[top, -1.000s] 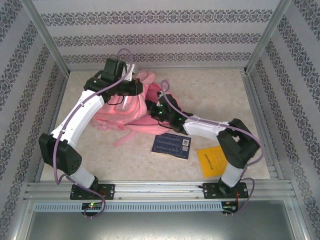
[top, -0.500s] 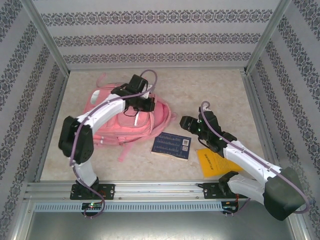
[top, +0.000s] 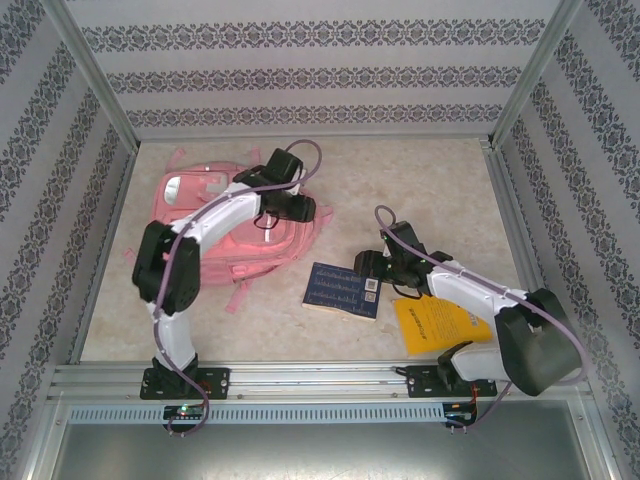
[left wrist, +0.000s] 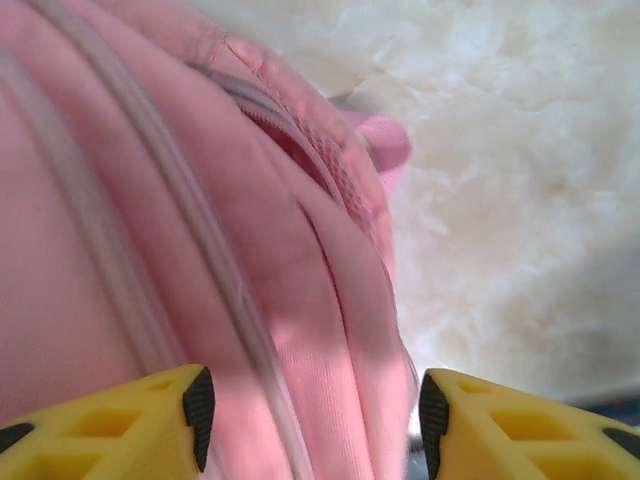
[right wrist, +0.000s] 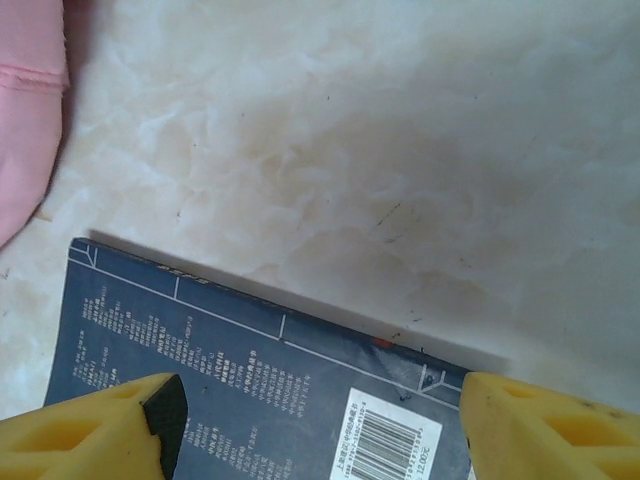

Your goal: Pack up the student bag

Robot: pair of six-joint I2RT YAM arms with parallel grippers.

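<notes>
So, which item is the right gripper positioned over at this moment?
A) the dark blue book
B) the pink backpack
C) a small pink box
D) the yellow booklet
A: in the right wrist view, the right gripper stands open over the dark blue book, whose barcode label lies between the two fingers.

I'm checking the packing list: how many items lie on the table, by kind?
Bags: 1 (pink bag)
Books: 2 (blue book, yellow book)
Total: 3
</notes>
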